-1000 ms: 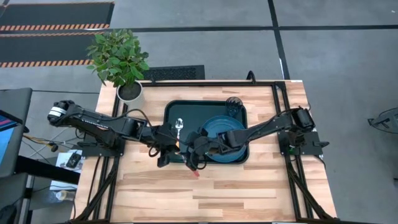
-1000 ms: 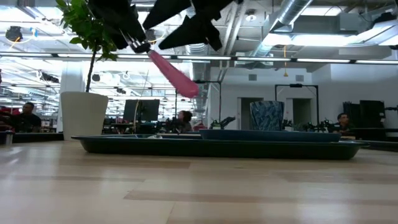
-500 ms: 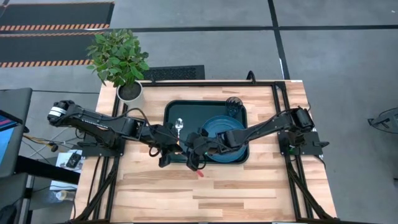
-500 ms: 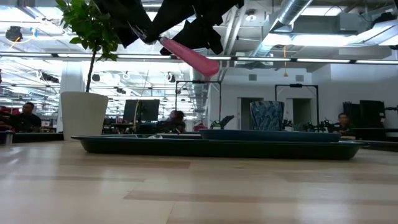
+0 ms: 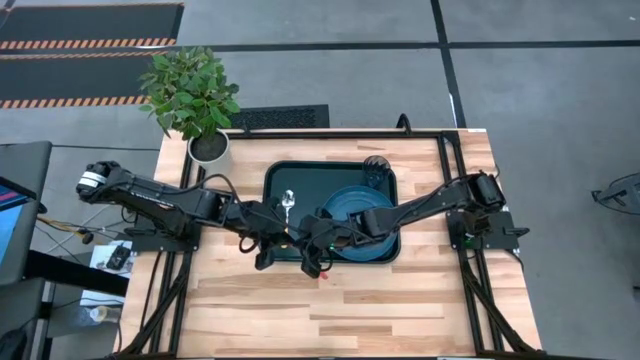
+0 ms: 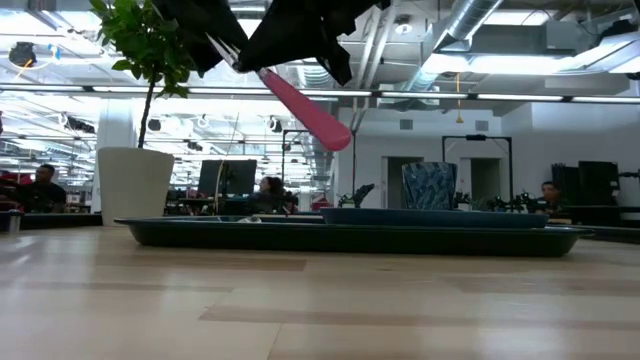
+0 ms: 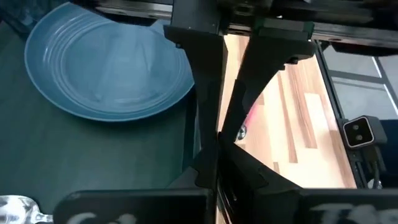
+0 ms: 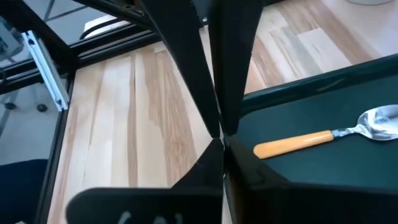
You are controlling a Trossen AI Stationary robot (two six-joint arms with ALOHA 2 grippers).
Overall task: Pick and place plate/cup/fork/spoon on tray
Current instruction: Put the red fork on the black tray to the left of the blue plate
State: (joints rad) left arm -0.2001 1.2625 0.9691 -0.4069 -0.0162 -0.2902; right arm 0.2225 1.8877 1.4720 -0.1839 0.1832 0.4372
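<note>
The fork (image 6: 305, 105), with a pink handle, hangs in the air above the near left corner of the dark green tray (image 5: 272, 178). My left gripper (image 5: 285, 238) and my right gripper (image 5: 306, 246) meet tip to tip there, both shut on it. The blue plate (image 5: 350, 200) lies in the tray's right half. The dark cup (image 5: 375, 166) stands in the tray's far right corner. The orange-handled spoon (image 8: 311, 140) lies flat in the tray's left part. My left gripper pinches the fork at its upper, metal end (image 6: 228, 58), coming in from the table's left and slanting down. Its own fingers hide the exact spot. The fork is lifted clear of the tray and table. My right gripper pinches the top of the pink handle (image 6: 268, 78), coming from the table's right, right beside the left fingertips. The handle slants down below the fingers toward the right, with its free end (image 6: 335, 135) in the air.
A white plant pot (image 5: 208, 148) with a leafy plant stands at the table's far left corner. Bare wood (image 5: 400, 300) stretches along the table's near side in front of the tray. People sit in the room behind the table.
My right gripper has shut on the fork's handle while my left gripper kept its hold. The fork has risen a little and shifted toward the right, and its free handle end still slants down.
</note>
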